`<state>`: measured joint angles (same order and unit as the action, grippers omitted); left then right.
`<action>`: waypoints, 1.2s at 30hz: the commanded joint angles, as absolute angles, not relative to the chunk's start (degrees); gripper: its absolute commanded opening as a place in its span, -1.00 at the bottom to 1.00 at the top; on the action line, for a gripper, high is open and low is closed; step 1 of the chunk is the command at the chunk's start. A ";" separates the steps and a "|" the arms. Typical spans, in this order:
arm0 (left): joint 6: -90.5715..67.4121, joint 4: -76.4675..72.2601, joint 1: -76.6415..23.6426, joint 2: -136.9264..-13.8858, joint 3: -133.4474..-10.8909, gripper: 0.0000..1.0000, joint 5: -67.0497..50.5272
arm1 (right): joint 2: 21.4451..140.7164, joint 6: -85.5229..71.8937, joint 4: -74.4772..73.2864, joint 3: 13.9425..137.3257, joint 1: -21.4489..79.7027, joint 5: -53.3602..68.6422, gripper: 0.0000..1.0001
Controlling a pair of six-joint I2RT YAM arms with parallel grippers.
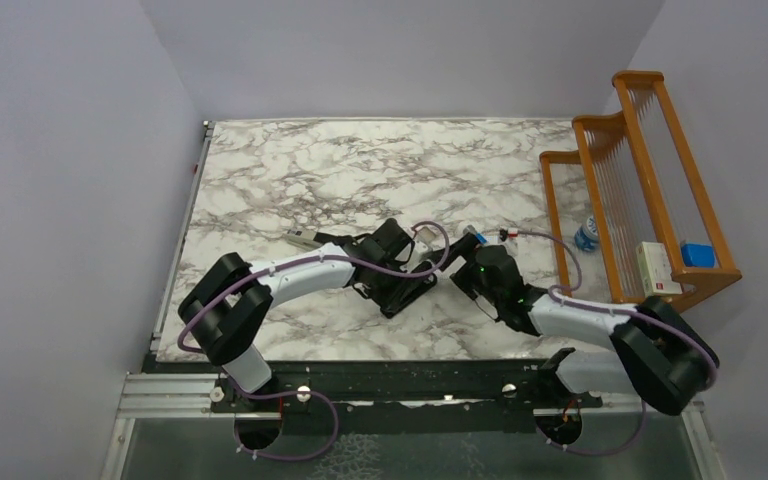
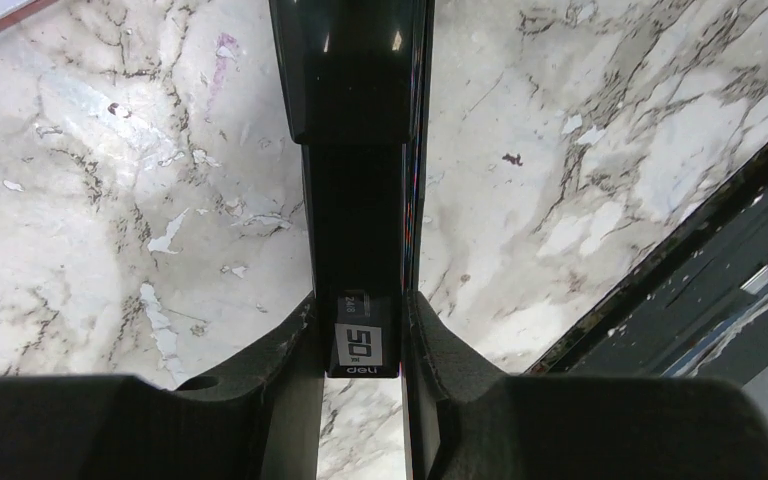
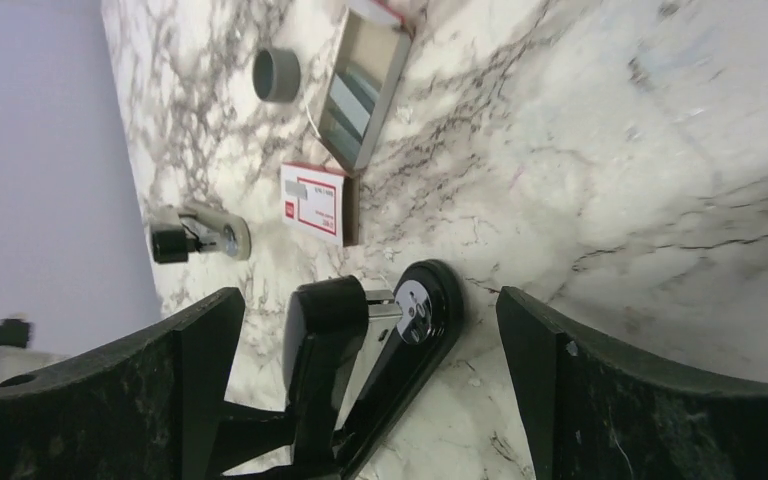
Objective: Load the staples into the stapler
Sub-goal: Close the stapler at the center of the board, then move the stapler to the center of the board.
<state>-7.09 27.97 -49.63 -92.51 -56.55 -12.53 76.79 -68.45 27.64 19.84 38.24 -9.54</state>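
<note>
The black stapler (image 2: 358, 190) runs straight away from my left gripper (image 2: 360, 345), which is shut on its rear end by the "50" label. From above, the left gripper (image 1: 392, 262) and stapler (image 1: 407, 290) sit at mid-table. My right gripper (image 3: 370, 325) is open, and its wide-apart fingers (image 3: 200, 380) flank the stapler's front end (image 3: 415, 310), whose upper arm stands lifted off the base. The staples (image 3: 352, 98) lie as silvery strips in an open box tray beyond it. The right gripper (image 1: 465, 268) faces the left one.
A white-and-red box sleeve (image 3: 315, 200) lies just past the stapler. A short grey hollow cylinder and a small metal tool (image 3: 200, 235) lie farther off. A wooden rack (image 1: 650, 190) stands at the right, with a blue-and-white cylinder (image 1: 587, 235) beside it.
</note>
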 commanded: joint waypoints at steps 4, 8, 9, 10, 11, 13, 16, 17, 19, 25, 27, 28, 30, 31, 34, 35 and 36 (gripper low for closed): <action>4.15 32.13 -49.40 -92.78 -60.53 -0.78 -19.43 | 59.36 -58.27 0.39 24.29 37.81 -27.40 1.00; 5.37 32.40 -49.40 -92.59 -61.48 -0.26 -14.96 | 55.29 -52.13 -1.97 26.86 37.80 -30.15 1.00; 5.50 32.54 -49.40 -92.41 -61.56 -0.05 -14.34 | 54.89 -51.52 -2.06 27.23 37.79 -30.22 1.00; 5.39 32.66 -49.38 -92.26 -61.65 0.21 -13.71 | 54.71 -51.02 -1.99 27.42 37.86 -30.13 1.00; 5.22 32.78 -49.42 -92.06 -61.75 0.46 -13.07 | 54.61 -50.84 -1.73 27.48 37.82 -29.89 1.00; 5.12 33.04 -49.42 -91.73 -61.87 0.96 -12.51 | 54.55 -50.55 -0.70 27.15 37.86 -29.20 1.00; 5.16 33.15 -49.19 -90.39 -61.74 0.98 -10.58 | 54.60 -49.85 1.20 26.26 37.84 -28.70 1.00; 5.26 33.33 -49.00 -89.50 -61.78 0.98 -9.67 | 54.46 -48.79 2.33 26.00 37.85 -26.48 1.00; 5.07 33.16 -47.53 -86.94 -61.68 0.98 -7.82 | 54.61 -43.82 6.65 25.21 37.84 -22.31 1.00; -1.19 24.43 -34.25 -73.60 -57.98 0.98 -7.67 | 61.68 -23.97 21.39 28.60 37.87 -1.86 1.00; -3.24 20.99 -29.10 -68.86 -55.50 0.98 -6.64 | 68.10 -17.25 25.47 32.64 37.95 8.99 1.00; -4.09 20.10 -27.15 -67.00 -54.55 0.98 -5.50 | 71.78 -15.05 27.76 34.57 37.97 14.53 1.00; -4.54 19.31 -23.51 -64.44 -53.48 0.98 -4.83 | 80.71 -12.62 30.73 39.99 38.26 24.76 0.98; -4.35 19.18 -22.24 -63.43 -53.06 0.98 -4.30 | 85.72 -11.87 30.98 43.87 38.42 26.91 0.97; -3.92 19.20 -19.40 -60.89 -52.09 0.98 -0.54 | 98.30 -8.51 32.25 54.89 40.43 32.42 0.96; -3.81 19.63 -18.66 -59.92 -51.97 0.98 1.49 | 101.35 -7.06 33.69 57.85 41.22 32.96 0.96; -3.78 20.16 -17.85 -58.88 -51.68 0.98 3.15 | 104.33 -5.58 35.38 60.39 41.95 33.35 0.96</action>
<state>-2.83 20.75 -20.51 -61.76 -53.32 -4.14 94.98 -14.57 27.68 51.40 39.42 21.26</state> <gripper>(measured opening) 0.989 0.983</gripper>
